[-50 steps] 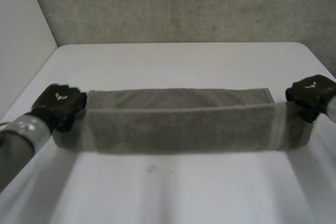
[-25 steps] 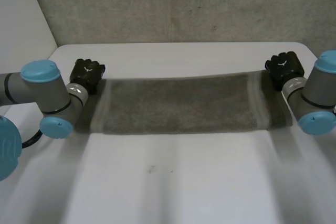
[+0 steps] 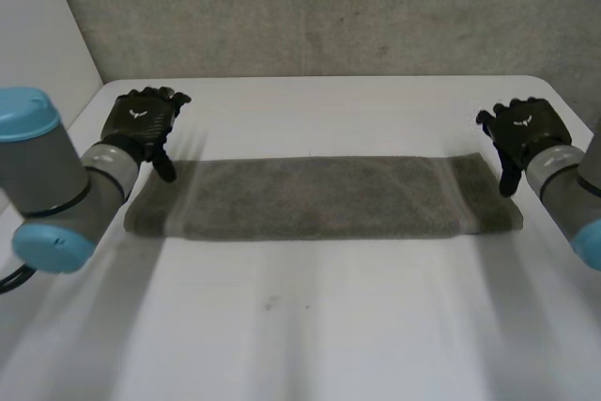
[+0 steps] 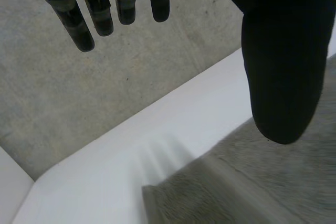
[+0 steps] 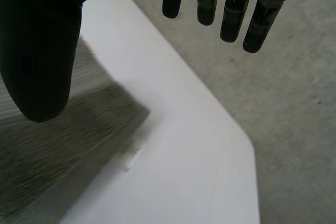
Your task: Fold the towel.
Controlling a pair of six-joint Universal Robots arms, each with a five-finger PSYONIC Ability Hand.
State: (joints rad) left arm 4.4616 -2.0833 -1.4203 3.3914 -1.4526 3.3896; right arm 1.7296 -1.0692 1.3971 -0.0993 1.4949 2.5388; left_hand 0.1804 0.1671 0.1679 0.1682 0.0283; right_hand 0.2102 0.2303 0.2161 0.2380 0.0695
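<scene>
The grey-green towel (image 3: 319, 196) lies flat on the white table (image 3: 319, 326) as a long folded strip running left to right. My left hand (image 3: 141, 121) hovers just beyond the strip's far left corner, fingers straight and spread, holding nothing. My right hand (image 3: 526, 127) hovers above the far right corner, likewise open and empty. Seen from the left wrist, the fingers (image 4: 86, 22) and the thumb stand apart over the towel's corner (image 4: 220, 187). Under the right wrist camera the fingers (image 5: 231, 11) are spread, with the towel's corner (image 5: 79, 129) below the thumb.
A grey concrete wall (image 3: 319, 11) rises behind the table's far edge, and a white wall (image 3: 38, 53) stands at the left. Bare tabletop (image 3: 310, 326) stretches in front of the towel.
Both hands carried the towel's near edge back over the far edge, then opened and let go. The towel now lies folded in half lengthwise and both hands have lifted off it.
</scene>
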